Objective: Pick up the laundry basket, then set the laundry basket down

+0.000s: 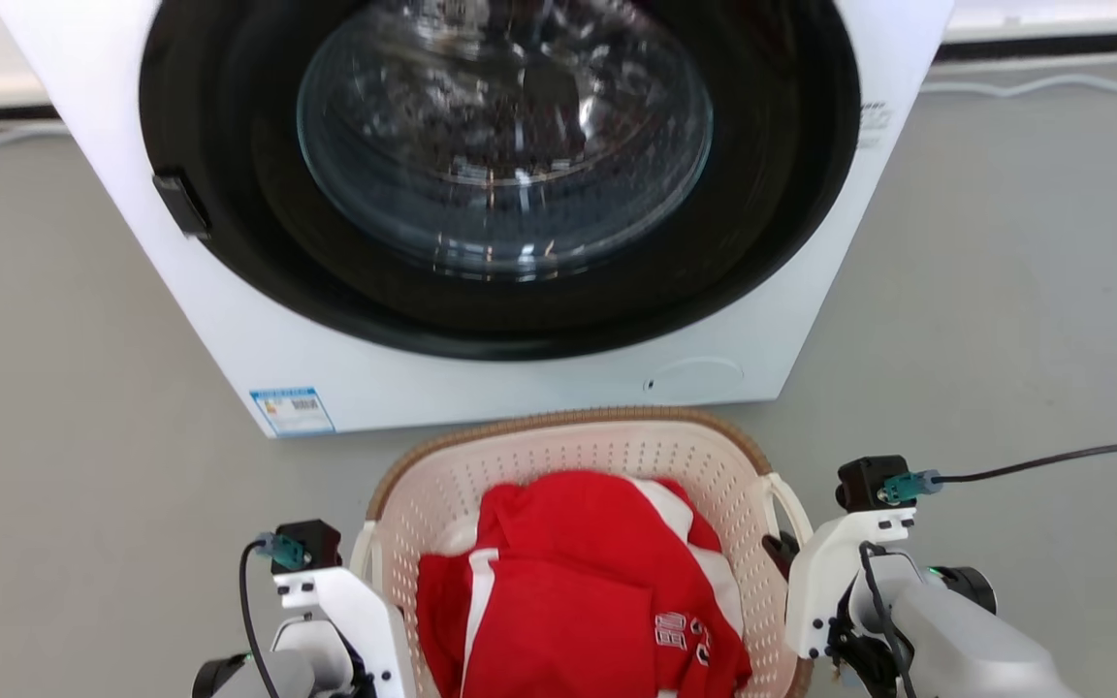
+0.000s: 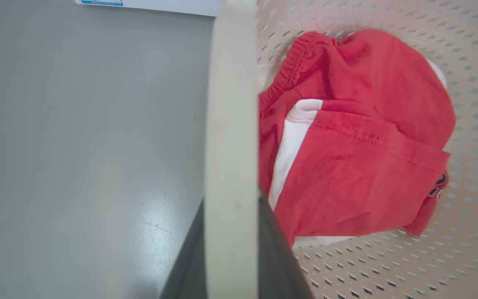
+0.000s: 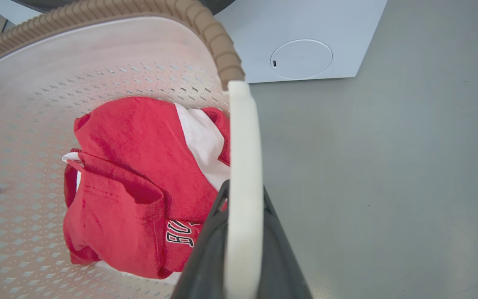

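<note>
My left gripper (image 2: 230, 199) is closed on the laundry basket's (image 1: 568, 456) white plastic left handle (image 2: 230, 124), one long dark finger pressed to each side of the loop. My right gripper (image 3: 245, 187) is clamped the same way around the white plastic right handle (image 3: 245, 141), just below where the tan woven-look rim (image 3: 206, 29) meets it. The cream-white perforated plastic laundry basket, rounded-rectangular, lies between my two arms, directly before me over the grey floor (image 1: 83, 388), its far rim just short of the lower front panel of the white front-loading washing machine (image 1: 229, 320). I cannot tell whether its base touches the floor. Inside it lies a crumpled red cloth garment with white panels (image 1: 578, 582), with dark-and-white lettering near one hem, heaped towards the middle and reaching the near wall. The machine's round dark-framed glass door (image 1: 505, 136) stands above the basket in the head view, and a small blue-edged label (image 1: 293, 411) sits at its lower left corner
</note>
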Controlling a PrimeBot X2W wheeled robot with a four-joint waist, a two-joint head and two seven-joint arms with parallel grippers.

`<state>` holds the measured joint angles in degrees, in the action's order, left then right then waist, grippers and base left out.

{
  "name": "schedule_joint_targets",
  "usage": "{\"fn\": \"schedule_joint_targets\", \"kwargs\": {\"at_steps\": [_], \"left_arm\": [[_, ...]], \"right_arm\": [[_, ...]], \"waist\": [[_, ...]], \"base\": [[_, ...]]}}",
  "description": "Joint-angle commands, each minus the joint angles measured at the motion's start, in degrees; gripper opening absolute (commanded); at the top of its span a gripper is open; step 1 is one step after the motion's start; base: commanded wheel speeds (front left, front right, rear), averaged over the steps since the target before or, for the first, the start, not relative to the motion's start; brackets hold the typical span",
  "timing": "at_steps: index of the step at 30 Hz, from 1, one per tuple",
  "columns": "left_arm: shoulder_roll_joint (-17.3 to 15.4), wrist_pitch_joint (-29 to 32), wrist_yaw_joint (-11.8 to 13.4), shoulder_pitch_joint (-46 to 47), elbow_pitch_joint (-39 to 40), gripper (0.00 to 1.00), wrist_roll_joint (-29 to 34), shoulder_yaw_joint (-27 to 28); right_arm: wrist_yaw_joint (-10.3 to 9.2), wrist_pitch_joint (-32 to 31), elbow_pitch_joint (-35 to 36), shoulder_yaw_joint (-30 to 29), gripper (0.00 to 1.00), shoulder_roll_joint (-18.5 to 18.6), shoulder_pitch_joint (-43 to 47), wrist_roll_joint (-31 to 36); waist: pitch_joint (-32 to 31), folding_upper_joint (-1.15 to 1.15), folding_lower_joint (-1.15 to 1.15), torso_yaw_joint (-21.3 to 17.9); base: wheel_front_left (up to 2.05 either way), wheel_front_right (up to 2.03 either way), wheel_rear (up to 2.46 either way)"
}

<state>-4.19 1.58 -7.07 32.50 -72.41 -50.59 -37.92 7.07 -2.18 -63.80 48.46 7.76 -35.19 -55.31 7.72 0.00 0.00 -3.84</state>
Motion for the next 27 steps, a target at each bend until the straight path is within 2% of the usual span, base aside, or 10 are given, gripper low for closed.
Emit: {"fn": "schedule_joint_targets", "kwargs": {"at_steps": [1,11,27], "left_arm": [[-1.55,0.35,-0.42,0.37,0.63,0.0,-0.57,0.61],[-1.51,5.24,-0.42,-1.04,0.22,0.0,-2.74,-0.95],[-1.56,6.08,-0.42,-1.9,0.15,0.0,-4.85,-2.93]], "right_arm": [[0.42,-1.36,0.41,1.41,0.0,0.54,0.12,-0.79],[0.42,-7.61,0.12,5.25,0.0,1.33,-1.14,-4.61],[0.42,-7.84,0.77,9.87,0.0,2.03,-0.52,-8.89]], "waist": [[-1.79,0.0,0.0,-0.41],[-4.04,0.0,0.0,-0.71],[-5.01,0.0,0.0,-1.06]], "base": [[0.0,0.0,0.0],[0.0,0.0,0.0],[0.0,0.0,0.0]]}}
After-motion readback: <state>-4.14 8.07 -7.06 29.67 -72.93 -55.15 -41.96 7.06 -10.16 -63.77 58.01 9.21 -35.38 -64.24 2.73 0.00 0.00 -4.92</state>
